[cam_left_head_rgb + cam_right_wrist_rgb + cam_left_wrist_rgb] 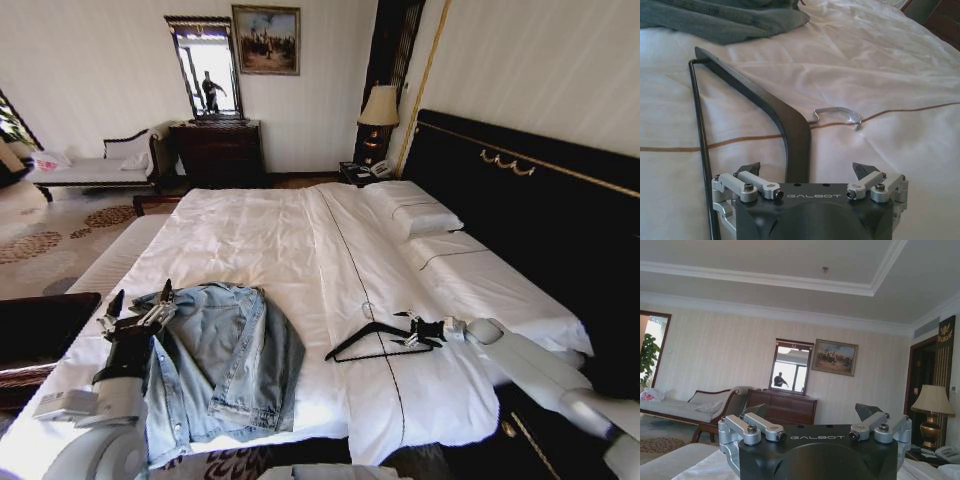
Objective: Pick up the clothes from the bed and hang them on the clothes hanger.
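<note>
Right gripper (807, 172), jaws spread, straddles the clothes hanger (785, 115) beside the denim jacket (225, 365). The thin hanger may slide on the bed (260, 230) at closure. Left gripper (140, 305), open, hovers over the jacket.

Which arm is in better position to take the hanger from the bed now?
The right. Its end effector is open right at the hanger, with the black shoulder bar between its fingers. The left end effector, also open, is over at the denim jacket.

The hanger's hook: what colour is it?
Silver, on a black hanger; the hook shows best in the right wrist view.
</note>
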### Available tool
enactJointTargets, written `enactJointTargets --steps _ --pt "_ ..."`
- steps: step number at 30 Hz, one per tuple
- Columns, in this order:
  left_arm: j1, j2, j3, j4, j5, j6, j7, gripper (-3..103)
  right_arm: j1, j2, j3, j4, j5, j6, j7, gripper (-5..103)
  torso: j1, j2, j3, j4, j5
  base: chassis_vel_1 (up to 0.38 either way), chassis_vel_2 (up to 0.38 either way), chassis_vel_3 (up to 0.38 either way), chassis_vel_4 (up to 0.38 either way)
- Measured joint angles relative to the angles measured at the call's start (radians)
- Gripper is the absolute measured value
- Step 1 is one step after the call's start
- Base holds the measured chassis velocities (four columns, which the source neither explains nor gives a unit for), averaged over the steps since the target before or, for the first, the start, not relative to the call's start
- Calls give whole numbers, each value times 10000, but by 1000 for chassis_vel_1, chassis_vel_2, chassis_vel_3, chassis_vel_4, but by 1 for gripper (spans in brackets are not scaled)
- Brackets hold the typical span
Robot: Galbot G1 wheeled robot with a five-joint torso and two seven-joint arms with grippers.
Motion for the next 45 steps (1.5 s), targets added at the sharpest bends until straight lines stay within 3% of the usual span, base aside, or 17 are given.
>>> enactJointTargets --steps 9,11,13,15,17,20,23,26,30,38,45 --pt "-165 21 81 185 71 15 -10 100 320 441 27 -824 -369 163 -122 101 0 0 0 1 0 0 0 0 0" --pt "-204 50 73 217 58 25 -13 100 364 476 20 -916 -377 167 -170 91 0 0 0 2 0 0 0 0 0" --pt "-221 60 73 232 54 31 -14 100 377 488 18 -948 -370 167 -188 91 0 0 0 2 0 0 0 0 0" --pt "-245 74 72 260 47 39 -15 100 406 515 1 -1014 -354 169 -236 75 0 0 0 1 1 0 0 0 0" --pt "-251 79 73 266 46 39 -16 100 412 518 -5 -1021 -344 173 -247 75 0 0 0 1 1 0 0 0 0" --pt "-287 117 75 305 39 41 -18 100 428 519 -24 -1015 -289 211 -337 58 0 0 0 1 1 0 0 0 0" --pt "-307 144 75 320 29 41 -19 100 434 497 -39 -966 -235 241 -402 53 0 0 0 1 1 0 0 0 0" --pt "-330 180 75 336 19 42 -21 100 441 433 -56 -844 -132 279 -487 37 0 0 0 1 1 0 0 0 0" --pt "-338 210 83 342 16 45 -23 100 440 327 -58 -649 -32 291 -521 26 0 0 0 1 2 0 0 0 0" --pt "-368 258 120 384 17 59 -29 100 332 27 0 221 737 282 -491 22 0 0 0 1 0 0 0 0 0" --pt "-314 232 175 481 146 60 -35 100 319 -328 -585 2377 2078 -227 457 22 0 0 -1 1 -1 0 0 0 0"
